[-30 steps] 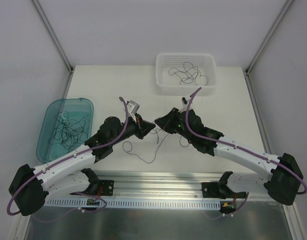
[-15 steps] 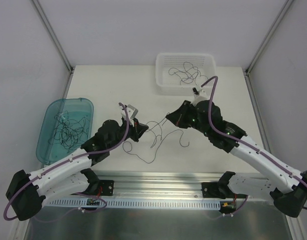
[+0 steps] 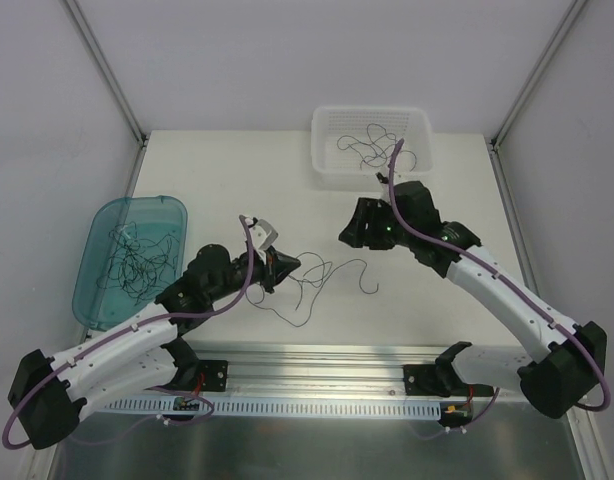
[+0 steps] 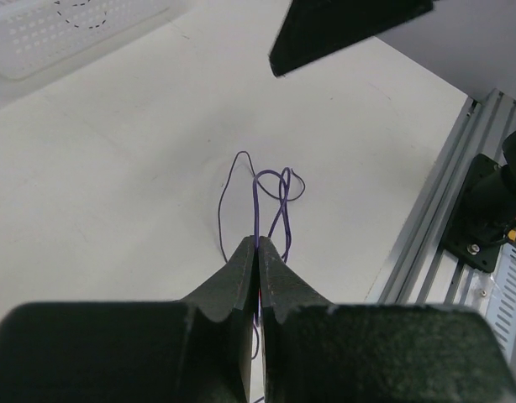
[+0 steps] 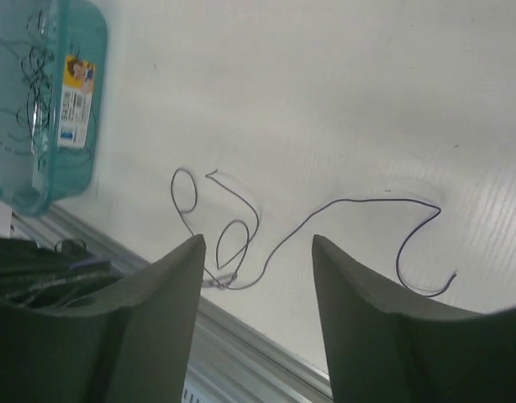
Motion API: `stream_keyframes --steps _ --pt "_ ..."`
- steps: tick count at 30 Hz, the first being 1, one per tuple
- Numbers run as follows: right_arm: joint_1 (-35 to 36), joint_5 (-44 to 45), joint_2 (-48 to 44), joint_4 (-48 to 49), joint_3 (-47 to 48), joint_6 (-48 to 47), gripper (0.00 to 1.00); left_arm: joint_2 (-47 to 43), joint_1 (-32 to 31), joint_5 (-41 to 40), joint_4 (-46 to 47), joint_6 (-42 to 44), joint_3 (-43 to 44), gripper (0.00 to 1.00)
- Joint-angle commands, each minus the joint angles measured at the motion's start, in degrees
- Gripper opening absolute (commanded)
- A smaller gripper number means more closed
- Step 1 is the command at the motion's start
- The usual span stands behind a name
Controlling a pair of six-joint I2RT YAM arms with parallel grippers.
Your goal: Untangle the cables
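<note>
Left wrist view: left jaws pressed together, pinching a purple cable (image 4: 256, 210) whose loops lie ahead on the table (image 4: 115, 168). Right jaws hang spread and empty, the dark strand (image 5: 359, 200) running crosswise beneath them. Teal bin (image 3: 137, 200) and white basket (image 3: 372, 110) sit well apart.

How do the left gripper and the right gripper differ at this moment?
The left gripper has its jaws shut on a thin purple cable; the right gripper has its jaws open and holds nothing. The left gripper is farther from the white basket than the right gripper. Both are black and above the table.
</note>
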Motion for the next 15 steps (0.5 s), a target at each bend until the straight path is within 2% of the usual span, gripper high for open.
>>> stream_keyframes --steps 1,3,8,12,15 --pt "0.48 -9.53 -5.55 4.64 -3.39 -8.61 0.60 1.20 -0.47 -2.11 0.97 0.71 3.64 0.00" --pt "1.71 -11.65 -6.78 6.14 -6.19 -11.09 0.66 2.95 -0.38 -2.04 -0.44 0.71 4.96 0.00" --pt "4.78 -20.35 -8.98 13.18 -10.77 -16.89 0.74 4.45 -0.47 -0.46 -1.67 0.09 7.34 0.00" --pt "6.02 -19.05 -8.63 13.63 -12.36 -26.27 0.79 4.02 -0.38 1.39 -2.72 0.44 8.31 0.00" --pt "5.93 -17.64 -8.46 10.47 -11.40 -31.30 0.80 3.93 -0.38 3.58 -3.61 0.97 9.19 0.00"
